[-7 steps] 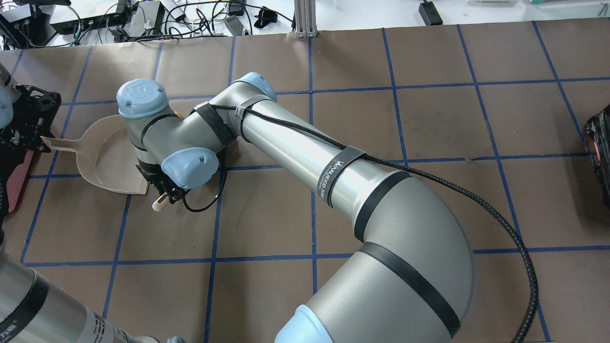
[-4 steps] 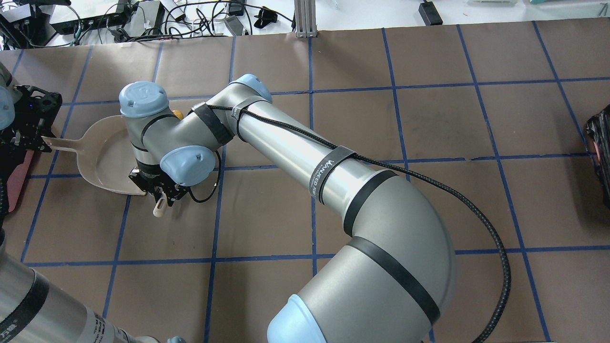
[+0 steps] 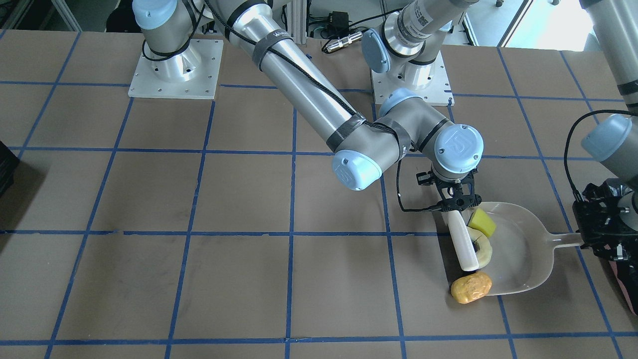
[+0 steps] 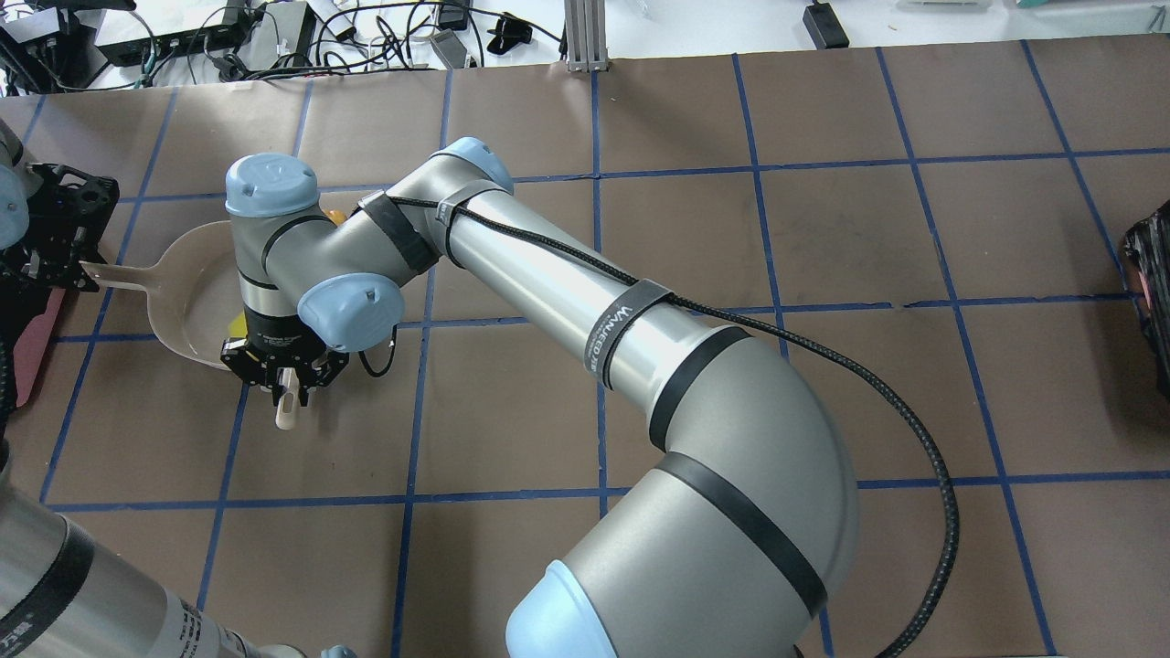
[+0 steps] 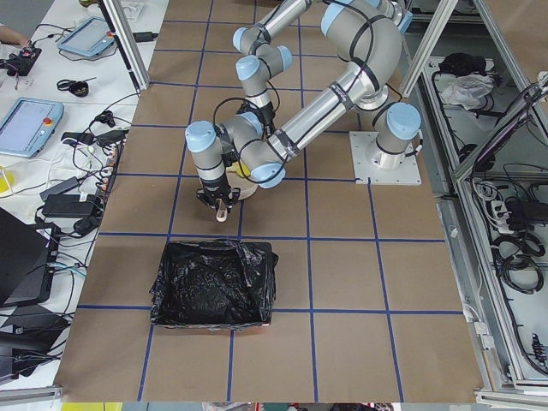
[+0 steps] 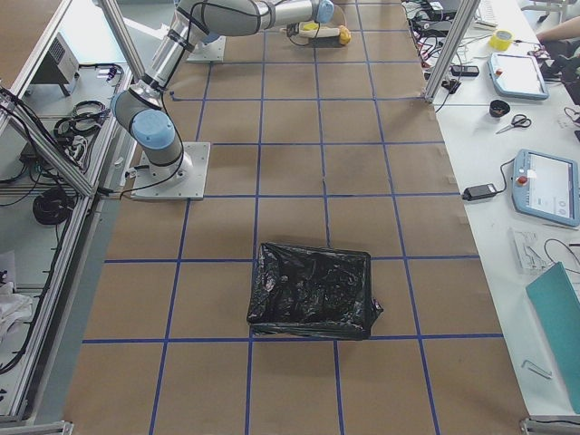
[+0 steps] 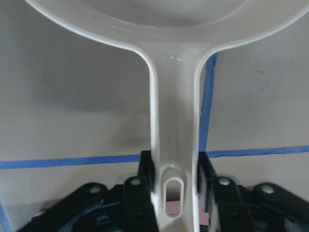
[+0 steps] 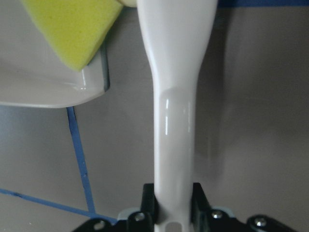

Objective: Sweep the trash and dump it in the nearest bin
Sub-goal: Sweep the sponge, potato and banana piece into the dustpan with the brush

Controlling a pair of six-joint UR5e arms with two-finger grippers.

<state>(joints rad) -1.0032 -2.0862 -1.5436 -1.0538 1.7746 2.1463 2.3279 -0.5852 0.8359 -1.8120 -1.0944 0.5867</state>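
Overhead and front cameras face oppositely, both showing the dustpan (image 3: 521, 252).

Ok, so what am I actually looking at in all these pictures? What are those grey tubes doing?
Those grey tubes are two robot arms bolted to a brown table. Cameras watch from above, from across the table, from both ends, and from each wrist. The left gripper is shut on the handle of a white dustpan. The right gripper is shut on a white brush, laid against food-like scraps: a yellow wedge and pale slice lie in the pan, an orange lump sits at its lip. The black-bagged bin waits nearby.
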